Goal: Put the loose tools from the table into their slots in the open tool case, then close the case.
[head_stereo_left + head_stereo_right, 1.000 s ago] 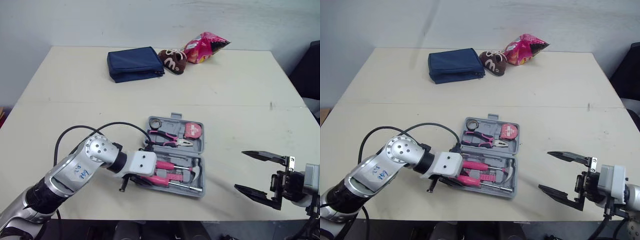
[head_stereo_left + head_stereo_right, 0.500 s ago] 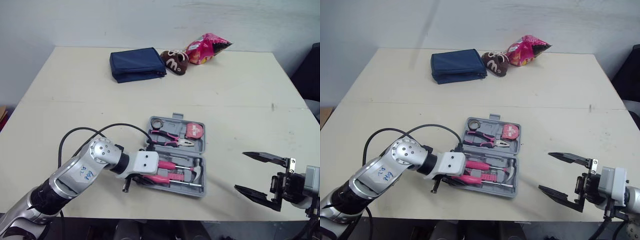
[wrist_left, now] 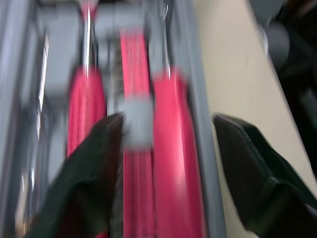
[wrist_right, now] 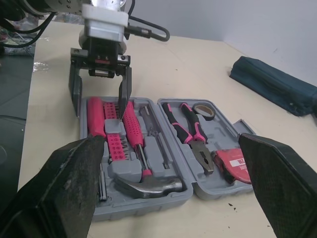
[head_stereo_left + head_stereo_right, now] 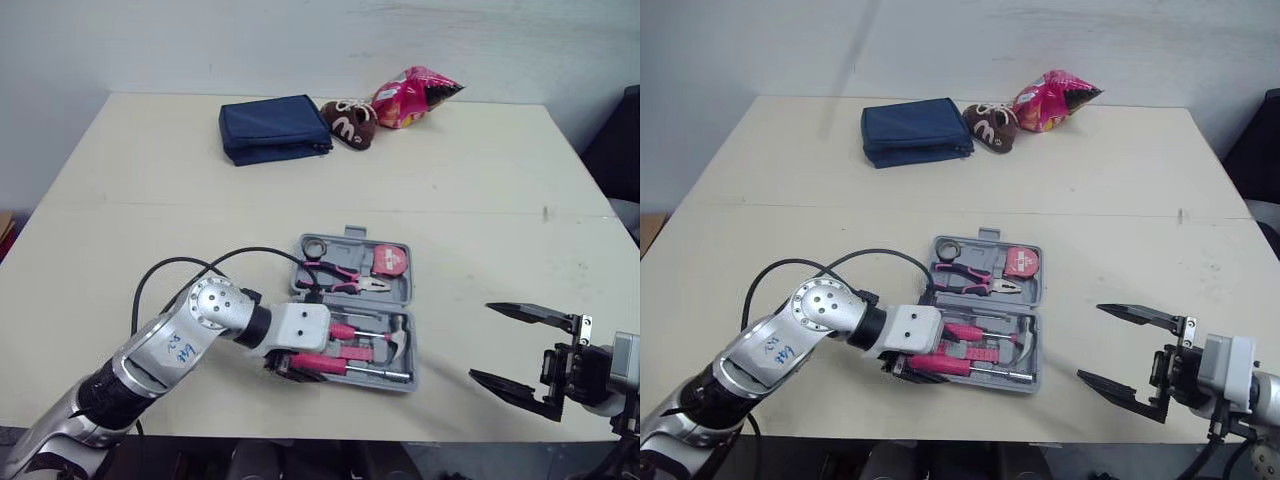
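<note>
— Grey case [image 5: 350, 241], where is it?
— On the desk [image 5: 480, 200], lying open near the front edge. Pliers [image 5: 345, 277], a tape measure [image 5: 388, 260], a hammer [image 5: 398, 336] and pink handles [image 5: 345, 352] sit in its slots.
— And your claws?
— My left claw [image 4: 99, 114] is at the case's left end, fingers apart. One is down among the pink handles and the other is just outside the case wall. My right claw [image 5: 480, 341] hovers over the desk, off to the right of the case, spread wide.
</note>
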Tool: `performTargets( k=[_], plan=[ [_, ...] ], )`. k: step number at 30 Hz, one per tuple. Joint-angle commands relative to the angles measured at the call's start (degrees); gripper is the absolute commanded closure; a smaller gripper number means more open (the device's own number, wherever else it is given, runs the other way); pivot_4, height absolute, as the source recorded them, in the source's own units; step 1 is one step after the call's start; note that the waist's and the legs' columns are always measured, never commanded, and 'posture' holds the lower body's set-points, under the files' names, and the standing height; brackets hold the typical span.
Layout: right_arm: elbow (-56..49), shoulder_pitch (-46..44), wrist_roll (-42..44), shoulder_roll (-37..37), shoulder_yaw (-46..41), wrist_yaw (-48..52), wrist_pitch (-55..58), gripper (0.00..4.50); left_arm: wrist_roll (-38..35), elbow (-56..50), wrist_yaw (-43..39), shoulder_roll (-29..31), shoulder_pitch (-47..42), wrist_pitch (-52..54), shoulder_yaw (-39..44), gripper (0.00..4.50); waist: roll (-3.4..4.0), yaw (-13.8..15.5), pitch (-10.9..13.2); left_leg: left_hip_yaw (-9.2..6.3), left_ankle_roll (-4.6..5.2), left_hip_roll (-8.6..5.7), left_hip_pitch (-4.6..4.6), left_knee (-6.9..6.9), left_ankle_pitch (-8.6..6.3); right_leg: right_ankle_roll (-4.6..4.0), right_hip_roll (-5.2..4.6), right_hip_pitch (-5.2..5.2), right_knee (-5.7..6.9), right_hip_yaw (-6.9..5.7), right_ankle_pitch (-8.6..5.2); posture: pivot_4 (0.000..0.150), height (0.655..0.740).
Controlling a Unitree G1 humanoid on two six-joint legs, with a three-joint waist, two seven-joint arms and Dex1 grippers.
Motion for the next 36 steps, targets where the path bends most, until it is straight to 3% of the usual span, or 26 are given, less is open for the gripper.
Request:
performTargets(
  k=[1, 6, 9, 11, 13, 14, 30, 36],
  plan=[
    [0.6, -0.2, 0.4, 0.1, -0.6, 0.6, -0.9, 0.00, -4.5, 1.9, -3.1, 1.0, 1.5, -6.1, 6.1, 1.61, 0.02, -0.2, 0.0, 0.01, -0.01, 0.02, 0.02, -0.02, 0.01, 0.00, 0.01, 0.00, 0.01, 0.00, 0.00, 0.150, 0.7400],
    [1.1, -0.6, 0.2, 0.4, -0.4, 0.9, -1.3, 0.00, -8.2, 6.2, -5.1, 0.3, 4.8, -12.2, 10.2, 1.61, 0.04, -0.1, 0.0, 0.02, -0.04, 0.01, 0.09, -0.02, 0.04, -0.02, 0.01, 0.02, 0.07, 0.00, -0.01, 0.150, 0.7400],
    [1.5, -0.8, -0.1, 0.6, -0.2, 0.9, -1.6, 0.00, -8.4, 9.3, -5.9, -1.2, 7.3, -16.4, 10.7, 2.41, 0.04, -0.1, 0.0, 0.02, 0.02, -0.04, 0.08, 0.00, 0.03, 0.01, -0.05, 0.06, 0.04, 0.00, 0.01, 0.150, 0.7400],
    [1.6, -0.8, -0.2, 0.7, -0.1, 0.9, -1.8, 0.00, -6.7, 10.2, -5.4, -1.8, 8.4, -18.5, 9.2, 3.49, 0.04, 0.0, 0.0, 0.02, 0.03, -0.05, 0.07, -0.01, 0.02, 0.02, -0.04, 0.05, 0.02, 0.00, 0.01, 0.150, 0.7400],
    [1.9, -0.7, -0.4, 0.8, -0.2, 0.8, -2.0, 0.00, -5.9, 10.7, -4.1, -3.2, 9.5, -18.9, 7.9, 4.26, 0.04, 0.0, 0.0, 0.01, 0.03, -0.04, 0.07, -0.02, 0.02, 0.02, -0.03, 0.06, 0.00, 0.00, 0.01, 0.150, 0.7400],
    [2.0, -0.7, -0.5, 0.8, -0.3, 0.8, -2.1, 0.00, -5.2, 11.0, -3.8, -3.7, 9.8, -19.6, 7.3, 4.43, 0.04, 0.0, 0.0, 0.01, 0.03, -0.05, 0.06, -0.01, 0.02, 0.02, -0.03, 0.06, 0.01, 0.00, 0.01, 0.150, 0.7400],
    [1.9, 0.7, -1.0, 1.4, -0.5, 0.2, -2.7, 0.00, 3.4, 15.0, -0.7, -5.7, 9.9, -19.3, -0.1, 4.43, 0.06, -0.1, 0.0, 0.01, 0.05, -0.03, 0.10, -0.01, 0.02, 0.02, -0.03, 0.09, 0.01, 0.01, 0.02, 0.150, 0.7400],
    [1.4, 1.4, -1.2, 1.9, -0.5, -0.5, -3.0, 0.00, 6.7, 17.7, 2.0, -5.8, 8.5, -14.7, -2.2, 4.43, 0.26, 0.0, -0.2, 0.01, 0.07, -0.06, 0.21, -0.02, 0.03, 0.05, -0.06, 0.25, -0.01, 0.01, 0.04, 0.150, 0.7400]
  ],
)
